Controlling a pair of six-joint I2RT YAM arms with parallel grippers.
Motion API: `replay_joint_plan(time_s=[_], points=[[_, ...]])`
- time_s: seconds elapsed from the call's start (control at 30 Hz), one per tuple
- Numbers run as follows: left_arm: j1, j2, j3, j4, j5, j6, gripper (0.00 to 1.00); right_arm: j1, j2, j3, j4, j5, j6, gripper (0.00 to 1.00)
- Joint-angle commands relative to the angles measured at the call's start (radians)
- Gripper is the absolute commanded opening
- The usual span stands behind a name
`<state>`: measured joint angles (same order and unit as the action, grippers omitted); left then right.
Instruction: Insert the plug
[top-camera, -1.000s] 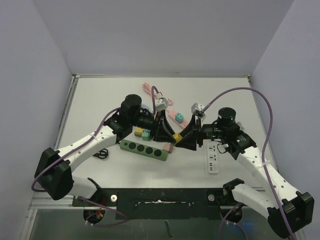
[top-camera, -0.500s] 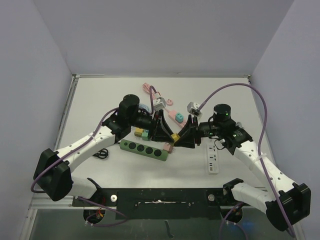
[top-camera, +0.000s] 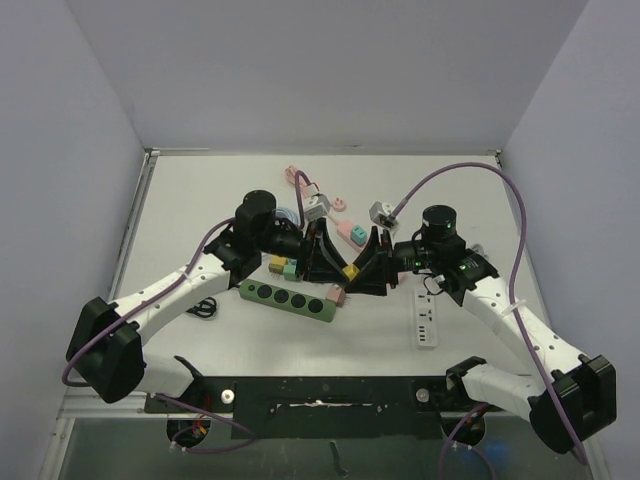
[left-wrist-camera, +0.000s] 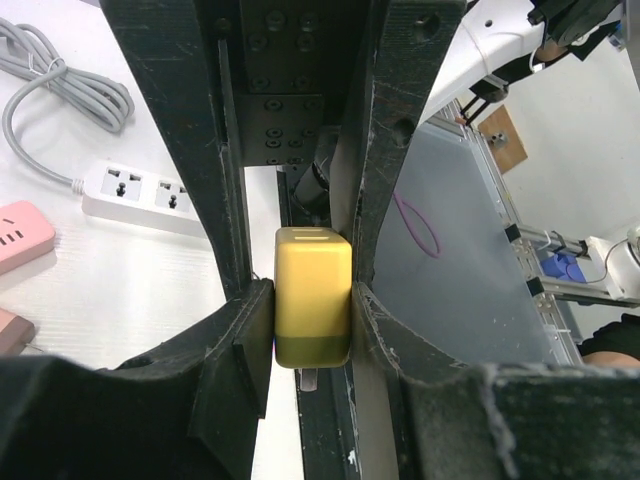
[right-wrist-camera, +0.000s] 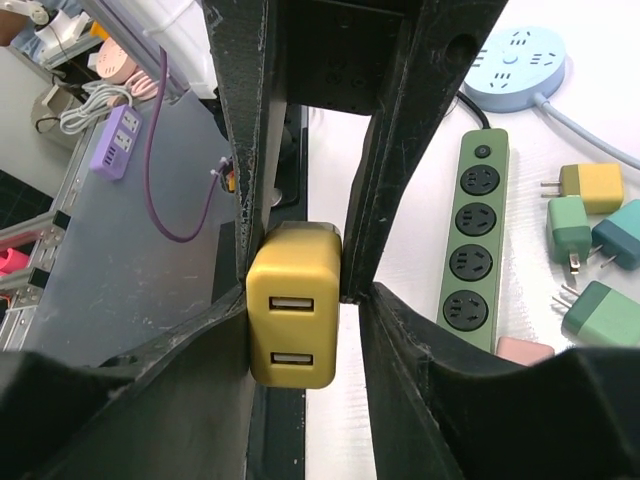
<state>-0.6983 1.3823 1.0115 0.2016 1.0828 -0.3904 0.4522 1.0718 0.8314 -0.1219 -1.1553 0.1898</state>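
Note:
A yellow USB charger plug (left-wrist-camera: 313, 296) sits clamped between my left gripper's (left-wrist-camera: 312, 330) two pads, a metal prong showing under it. In the top view the plug (top-camera: 351, 272) hangs above the table between both grippers, just right of the green power strip (top-camera: 290, 298). My right gripper (right-wrist-camera: 305, 305) faces the left one and straddles the same plug (right-wrist-camera: 294, 318), whose two USB ports face its camera. Its left finger touches the plug, and a gap remains at its right finger. The green strip also shows in the right wrist view (right-wrist-camera: 473, 250).
A white power strip (top-camera: 427, 318) lies right of the grippers. Loose yellow, green and teal plugs (top-camera: 285, 266) lie behind the green strip, and a pink plug (top-camera: 336, 296) lies at its right end. A round blue socket (right-wrist-camera: 515, 62) and pink items (top-camera: 350, 232) lie further back.
My right gripper has moved only slightly left, beside the left gripper, and still straddles the yellow plug. The left gripper has kept hold of the plug and barely moved.

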Motion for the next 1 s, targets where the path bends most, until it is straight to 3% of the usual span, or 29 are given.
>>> replay_joint_plan(time_s=[0.0, 0.03, 0.07, 0.17, 0.23, 0.27, 0.3, 0.47, 0.67, 0.8, 0.97], points=[[-0.015, -0.027, -0.011, 0.073, 0.014, -0.012, 0.22, 0.015, 0.006, 0.038, 0.145, -0.018, 0.021, 0.37], [-0.015, -0.029, -0.014, 0.073, 0.013, -0.013, 0.23, 0.014, 0.006, 0.037, 0.149, -0.017, 0.021, 0.34], [-0.014, -0.031, -0.016, 0.073, 0.009, -0.014, 0.25, 0.015, 0.006, 0.037, 0.152, -0.007, 0.020, 0.24], [-0.006, -0.051, -0.027, 0.064, -0.034, -0.018, 0.45, 0.015, 0.002, 0.043, 0.110, 0.059, -0.027, 0.03], [0.012, -0.078, -0.039, 0.046, -0.107, -0.016, 0.55, 0.013, 0.002, 0.059, 0.036, 0.157, -0.095, 0.00], [0.027, -0.095, -0.047, 0.025, -0.163, -0.016, 0.68, 0.012, 0.004, 0.067, -0.007, 0.219, -0.129, 0.00], [0.044, -0.114, -0.056, 0.004, -0.223, -0.016, 0.70, 0.009, 0.008, 0.075, -0.043, 0.276, -0.160, 0.00], [0.182, -0.261, -0.124, -0.110, -0.588, -0.075, 0.72, -0.030, 0.074, 0.138, -0.237, 0.652, -0.228, 0.00], [0.278, -0.480, -0.167, -0.336, -1.035, -0.056, 0.72, -0.174, 0.193, 0.187, -0.339, 0.746, -0.219, 0.00], [0.281, -0.600, -0.169, -0.401, -1.124, 0.021, 0.72, -0.200, 0.234, 0.168, -0.314, 0.768, -0.258, 0.00], [0.283, -0.744, -0.256, -0.349, -1.188, 0.053, 0.73, -0.211, 0.320, 0.179, -0.304, 0.731, -0.292, 0.00]])
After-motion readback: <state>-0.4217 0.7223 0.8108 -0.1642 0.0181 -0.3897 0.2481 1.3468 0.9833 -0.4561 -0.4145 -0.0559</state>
